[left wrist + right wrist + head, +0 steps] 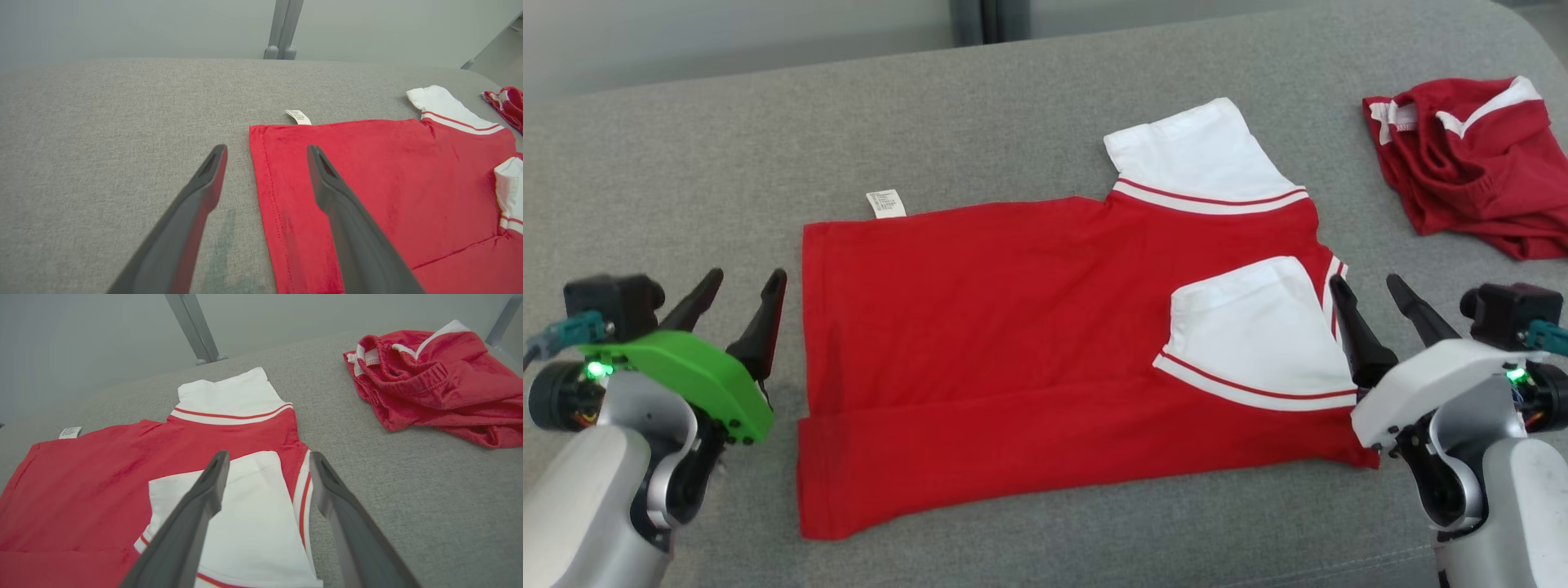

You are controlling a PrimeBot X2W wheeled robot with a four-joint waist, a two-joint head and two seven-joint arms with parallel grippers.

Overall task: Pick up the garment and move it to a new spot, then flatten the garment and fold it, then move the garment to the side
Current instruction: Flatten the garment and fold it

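Green-shelled left gripper (746, 275), white-shelled right gripper (1364, 280)

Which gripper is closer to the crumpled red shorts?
Right. The right gripper is at the sleeve end of the shirt, near the shorts; the left gripper is at the hem end, far across.

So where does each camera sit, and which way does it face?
Head view: on the robot's head, looking down at the red T-shirt with white sleeves on the grey fabric cushion; the open left gripper and right gripper show.
Left wrist view: on the left wrist, looking along its fingers over the shirt's hem.
Right wrist view: on the right wrist, along its fingers, toward a crumpled red garment.
Shared: both wrist views show the white label.
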